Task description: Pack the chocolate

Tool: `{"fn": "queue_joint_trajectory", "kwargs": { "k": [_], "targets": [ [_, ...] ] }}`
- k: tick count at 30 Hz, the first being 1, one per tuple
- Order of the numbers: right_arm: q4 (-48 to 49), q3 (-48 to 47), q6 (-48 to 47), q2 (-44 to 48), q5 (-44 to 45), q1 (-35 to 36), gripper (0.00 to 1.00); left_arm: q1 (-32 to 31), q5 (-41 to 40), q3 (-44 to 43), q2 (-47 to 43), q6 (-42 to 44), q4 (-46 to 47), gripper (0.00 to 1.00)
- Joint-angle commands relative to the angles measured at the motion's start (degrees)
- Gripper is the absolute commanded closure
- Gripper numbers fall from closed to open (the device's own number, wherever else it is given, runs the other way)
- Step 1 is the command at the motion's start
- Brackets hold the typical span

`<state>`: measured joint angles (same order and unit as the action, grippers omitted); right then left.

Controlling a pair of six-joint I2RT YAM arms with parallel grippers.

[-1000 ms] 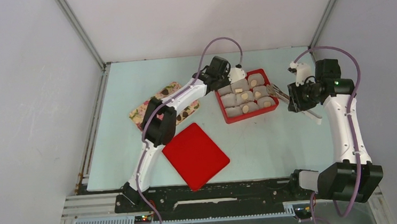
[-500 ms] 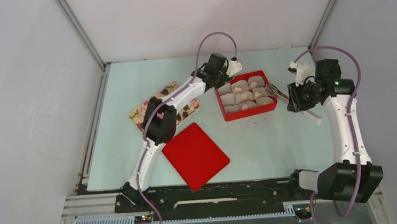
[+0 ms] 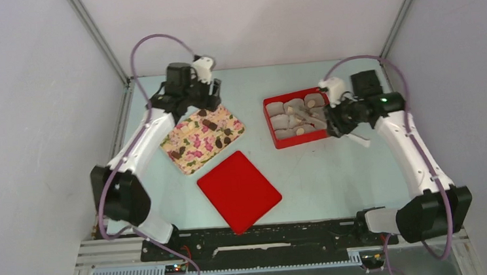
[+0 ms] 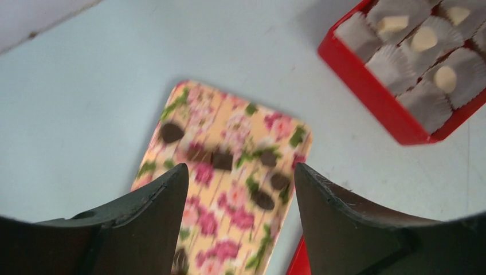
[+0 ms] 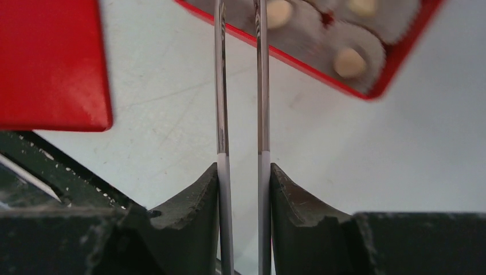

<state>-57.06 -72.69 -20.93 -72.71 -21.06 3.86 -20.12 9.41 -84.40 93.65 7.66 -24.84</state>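
Dark chocolate [image 3: 210, 123] lumps lie scattered on the flower-print tray [image 3: 195, 144]; in the left wrist view the dark chocolate [image 4: 172, 132] sits on the tray [image 4: 240, 132] just ahead of my fingers. Pale chocolate [image 3: 301, 131] pieces sit in white paper cups inside the red box [image 3: 300, 143], and the pale chocolate [image 4: 424, 39] also shows in the box [image 4: 372, 91] from the left wrist. My left gripper [image 3: 210, 100] [image 4: 240, 172] hangs open above the tray's far end, empty. My right gripper [image 3: 332, 114] [image 5: 243, 172] is shut on metal tongs [image 5: 220, 86] whose tips [image 3: 306, 113] reach over the box [image 5: 321, 77].
A flat red lid [image 3: 238, 190] lies on the table in front of the tray and box, its corner [image 5: 51, 63] showing in the right wrist view. Grey walls close the table at the back and both sides.
My left arm swung from the red box over to the flower-print tray and its jaws opened. My right arm moved left, bringing the tongs over the box.
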Motion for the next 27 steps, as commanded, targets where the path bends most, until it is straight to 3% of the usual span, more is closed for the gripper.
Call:
{"fn": "queue_joint_trajectory", "kwargs": {
  "k": [1, 6, 11, 19, 27],
  "targets": [
    [4.53, -5.64, -0.09, -5.84, 4.68, 10.33, 0.66, 5.54, 3.35, 6.85, -10.02, 2.22, -5.73, 0.28],
    [2.76, -17.42, 0.73, -19.04, 2.77, 18.27, 0.67, 16.41, 5.99, 7.14, -16.84, 6.15, -19.28, 0.27],
    [1.6, -33.26, 1.33, -33.44, 2.54, 25.94, 0.66, 25.45, 5.9, 15.52, -30.52, 5.67, -20.26, 0.22],
    [-5.2, -60.51, 3.13, -55.13, 2.51, 32.26, 0.63, 26.69, 5.38, 28.19, -46.33, 3.5, -19.2, 0.19],
    [-3.83, -63.28, 4.06, -60.02, 4.74, 35.72, 0.58, 27.24, 4.29, 30.85, -48.2, 3.98, -17.33, 0.18]
  ]
}}
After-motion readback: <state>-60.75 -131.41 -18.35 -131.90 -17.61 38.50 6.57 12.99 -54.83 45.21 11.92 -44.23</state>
